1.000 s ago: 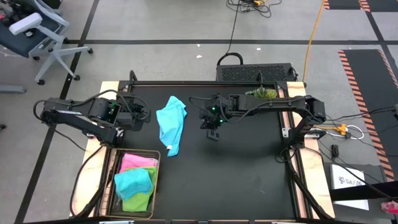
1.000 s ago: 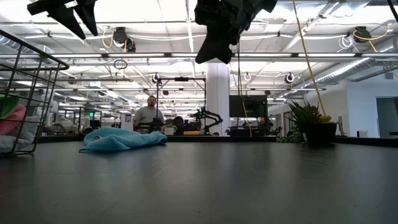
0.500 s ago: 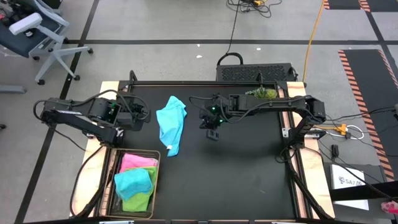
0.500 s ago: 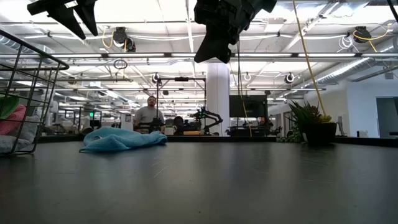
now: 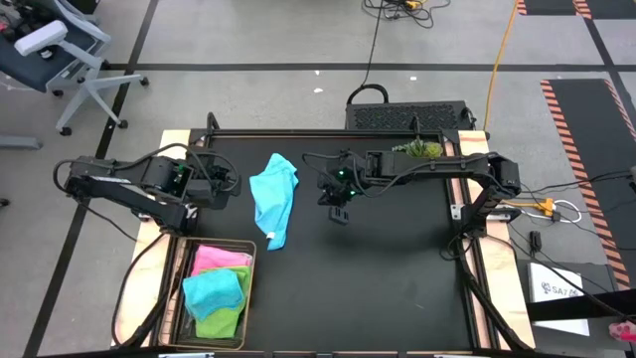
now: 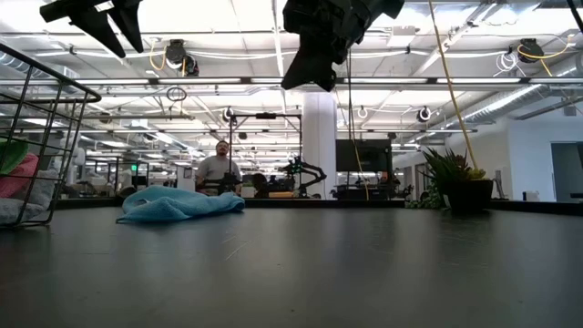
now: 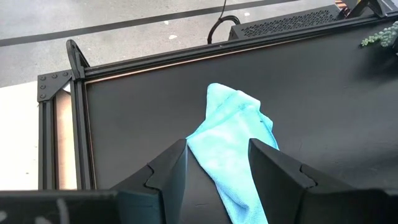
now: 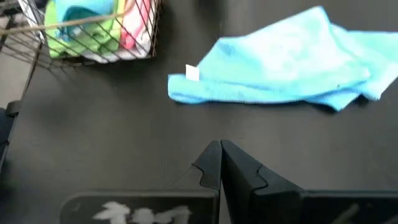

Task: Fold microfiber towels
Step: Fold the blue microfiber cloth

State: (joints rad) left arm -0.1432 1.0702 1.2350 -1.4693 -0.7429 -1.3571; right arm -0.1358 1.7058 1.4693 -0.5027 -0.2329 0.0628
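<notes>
A light blue microfiber towel point(image 5: 274, 198) lies crumpled in a long heap on the black table, left of centre; it also shows in the low view point(image 6: 178, 204), the left wrist view point(image 7: 233, 140) and the right wrist view point(image 8: 283, 62). My left gripper point(image 5: 231, 184) hangs open above the table, left of the towel. My right gripper point(image 5: 340, 213) hangs shut above the table, right of the towel. Pink, teal and lime green towels point(image 5: 219, 288) lie in the wire basket point(image 5: 182, 293) at the near left.
A small potted plant point(image 5: 422, 150) stands at the table's far right. The wire basket point(image 6: 36, 146) stands at the near left corner. The black tabletop point(image 5: 388, 268) lies bare to the right of and nearer than the towel. A person point(image 6: 219, 169) sits in the room beyond.
</notes>
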